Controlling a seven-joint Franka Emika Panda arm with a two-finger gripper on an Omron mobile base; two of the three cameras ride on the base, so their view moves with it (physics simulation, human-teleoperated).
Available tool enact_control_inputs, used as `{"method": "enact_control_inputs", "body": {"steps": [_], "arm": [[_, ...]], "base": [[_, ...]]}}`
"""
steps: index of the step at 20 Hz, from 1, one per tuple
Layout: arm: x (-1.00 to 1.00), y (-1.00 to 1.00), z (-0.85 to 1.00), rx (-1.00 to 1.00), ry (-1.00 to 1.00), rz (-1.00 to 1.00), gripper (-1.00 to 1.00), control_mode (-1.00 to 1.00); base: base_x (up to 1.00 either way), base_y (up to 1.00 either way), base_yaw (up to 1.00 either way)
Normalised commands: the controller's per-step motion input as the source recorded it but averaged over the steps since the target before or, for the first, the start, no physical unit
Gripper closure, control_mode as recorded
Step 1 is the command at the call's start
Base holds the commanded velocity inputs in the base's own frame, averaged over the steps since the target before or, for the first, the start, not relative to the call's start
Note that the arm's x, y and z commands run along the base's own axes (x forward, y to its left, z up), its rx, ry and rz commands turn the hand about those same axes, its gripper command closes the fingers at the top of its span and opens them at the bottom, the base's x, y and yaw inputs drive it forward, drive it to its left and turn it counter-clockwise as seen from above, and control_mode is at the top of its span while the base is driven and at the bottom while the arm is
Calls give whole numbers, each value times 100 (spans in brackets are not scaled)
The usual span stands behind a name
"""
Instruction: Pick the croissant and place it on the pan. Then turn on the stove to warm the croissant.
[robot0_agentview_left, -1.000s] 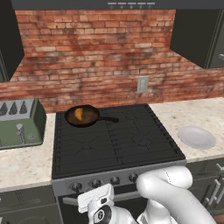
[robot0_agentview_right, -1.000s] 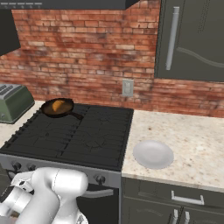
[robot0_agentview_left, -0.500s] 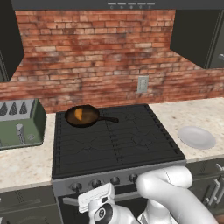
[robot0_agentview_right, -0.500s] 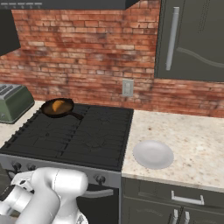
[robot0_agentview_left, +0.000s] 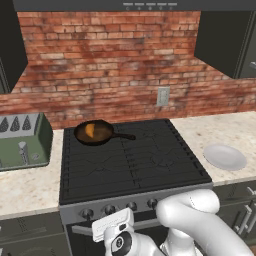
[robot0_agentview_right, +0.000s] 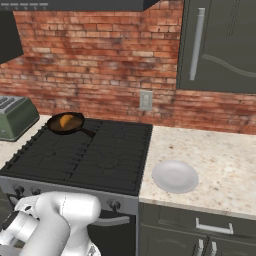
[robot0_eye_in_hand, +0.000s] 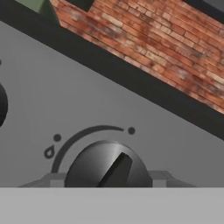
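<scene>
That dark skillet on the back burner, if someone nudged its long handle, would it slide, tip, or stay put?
The pan looks like thick dark iron, so probably heavy for its size and stiff. It sits flat on the stove's ridged grates, so it would likely pivot or scrape rather than tip. The croissant inside is small and loose, and might shift.

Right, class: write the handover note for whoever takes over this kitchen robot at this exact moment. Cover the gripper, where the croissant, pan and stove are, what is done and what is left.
Gripper: down at the stove's grey front panel, its fingers on either side of a round knob in the hand view; whether they have clamped on it yet cannot be told.
Croissant: lying inside the pan.
Pan: on the stove's rear left burner, handle pointing right.
Done: croissant placed in the pan.
Left: turn a knob to light the stove; no flame shows under the pan.
Also there: white plate on the counter to the right, green toaster to the left.
</scene>
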Motion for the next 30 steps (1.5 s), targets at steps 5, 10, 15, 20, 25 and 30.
{"method": "enact_control_inputs", "body": {"steps": [5,10,15,20,25,30], "arm": [[0,0,0,0,0,0,100,-100],[0,0,0,0,0,0,100,-100],[0,0,0,0,0,0,100,-100],[0,1,2,-4,0,0,100,-100],[0,4,10,-9,1,2,100,-100],[0,16,11,-9,5,4,100,-100]], "base": [[0,0,0],[0,0,0],[0,0,0],[0,0,0],[0,0,0],[0,0,0]]}}
